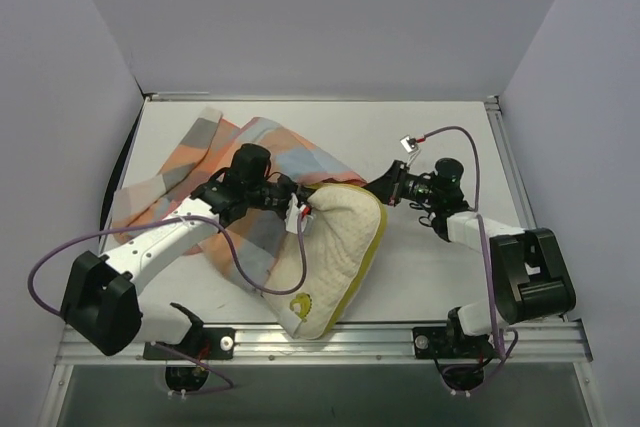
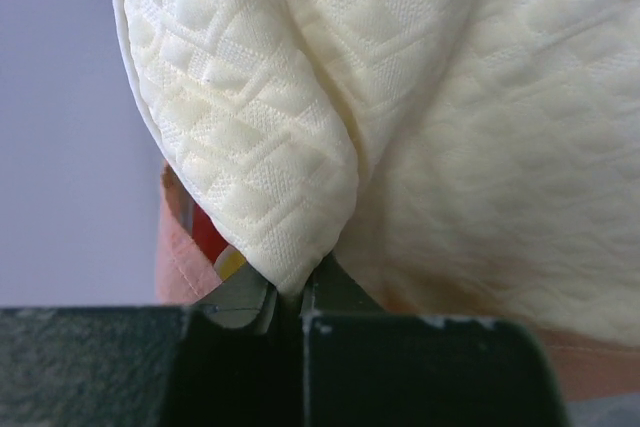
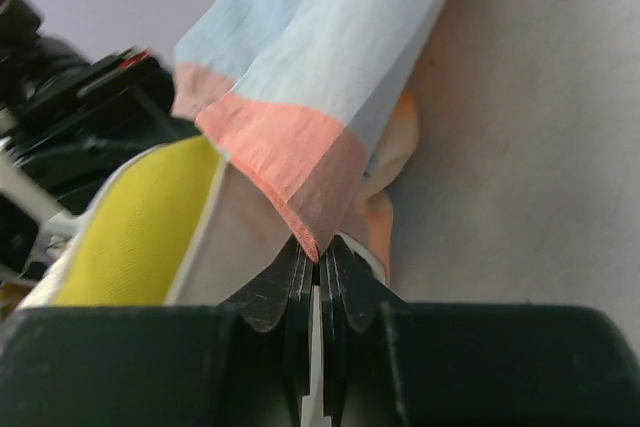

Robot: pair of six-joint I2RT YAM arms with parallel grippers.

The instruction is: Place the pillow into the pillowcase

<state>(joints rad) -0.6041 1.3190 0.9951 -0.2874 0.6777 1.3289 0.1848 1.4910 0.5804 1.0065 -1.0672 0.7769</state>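
The cream-white pillow [image 1: 330,257] with a yellow side edge lies at the table's middle front, its far end against the checked pillowcase [image 1: 262,162]. My left gripper [image 1: 296,209] is shut on a fold of the pillow [image 2: 300,167] near its upper left corner. My right gripper [image 1: 383,185] is shut on an orange hem corner of the pillowcase [image 3: 300,137] at the pillow's upper right. The pillow's yellow edge [image 3: 140,232] shows beside that hem. A small yellow figure [image 1: 297,304] shows near the pillow's near corner.
The white table [image 1: 440,267] is ringed by lavender walls and a metal rail [image 1: 330,342] at the near edge. Purple cables [image 1: 60,252] loop beside both arms. The pillowcase spreads to the far left [image 1: 150,197].
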